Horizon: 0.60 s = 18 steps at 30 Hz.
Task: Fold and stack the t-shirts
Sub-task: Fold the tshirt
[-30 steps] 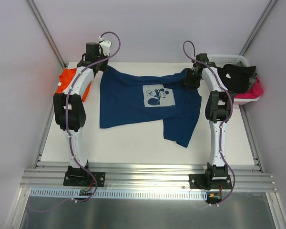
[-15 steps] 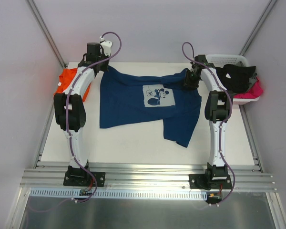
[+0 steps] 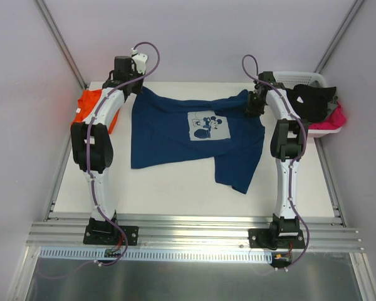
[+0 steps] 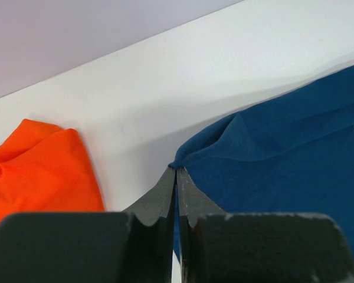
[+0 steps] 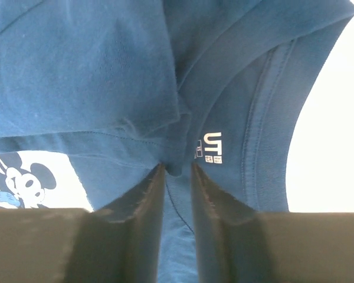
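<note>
The navy blue t-shirt (image 3: 169,135) lies spread on the white table (image 3: 175,188), its pale chest print (image 3: 208,125) facing up and one side folded over at the lower right. My left gripper (image 3: 133,88) is shut on its far left corner (image 4: 212,147), jaws pressed together in the left wrist view (image 4: 177,168). My right gripper (image 3: 254,103) is closing on a fold of the navy cloth beside the collar label (image 5: 213,146), with a narrow gap between the fingers (image 5: 176,168). The orange t-shirt (image 3: 88,106) lies bunched at the far left (image 4: 35,171).
A white basket (image 3: 301,76) stands at the far right and holds dark and pink clothes (image 3: 316,103). Grey walls with metal posts close in the table at the back and sides. A metal rail (image 3: 188,235) runs along the near edge.
My right gripper has shifted slightly to the right. The left arm and both shirts look the same.
</note>
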### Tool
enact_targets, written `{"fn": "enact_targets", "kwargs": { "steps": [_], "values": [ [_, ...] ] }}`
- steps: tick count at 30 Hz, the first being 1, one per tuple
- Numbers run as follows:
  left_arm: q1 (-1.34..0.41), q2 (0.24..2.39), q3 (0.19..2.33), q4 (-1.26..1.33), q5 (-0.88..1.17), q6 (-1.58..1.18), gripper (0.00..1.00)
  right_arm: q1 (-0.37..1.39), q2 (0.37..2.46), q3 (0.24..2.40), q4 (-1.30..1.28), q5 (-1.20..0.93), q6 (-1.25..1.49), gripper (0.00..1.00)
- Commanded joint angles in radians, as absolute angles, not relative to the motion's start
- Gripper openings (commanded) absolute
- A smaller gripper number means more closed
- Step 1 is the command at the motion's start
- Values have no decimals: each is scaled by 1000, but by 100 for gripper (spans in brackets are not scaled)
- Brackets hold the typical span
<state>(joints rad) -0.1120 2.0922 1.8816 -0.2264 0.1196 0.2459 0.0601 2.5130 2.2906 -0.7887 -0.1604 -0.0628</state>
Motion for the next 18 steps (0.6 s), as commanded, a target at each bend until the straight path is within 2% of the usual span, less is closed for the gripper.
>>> {"fn": "enact_targets", "kwargs": {
  "steps": [1,5,10,13,18],
  "values": [
    [-118,2013,1876,-222,110,232,0,55,2497,2347,-765,-149,-69,26],
    [-118,2014,1875,-221,109,236,0,55,2502,2355,-761,-167,-71,10],
    [-123,2016,1875,-224,107,235,0,55,2507,2358,-762,-169,-67,9],
    [-126,2016,1878,-224,107,239,0,54,2505,2358,-761,-175,-67,0],
    [-129,2013,1870,-222,106,241,0,54,2473,2344,-762,-201,-61,0]
  ]
}}
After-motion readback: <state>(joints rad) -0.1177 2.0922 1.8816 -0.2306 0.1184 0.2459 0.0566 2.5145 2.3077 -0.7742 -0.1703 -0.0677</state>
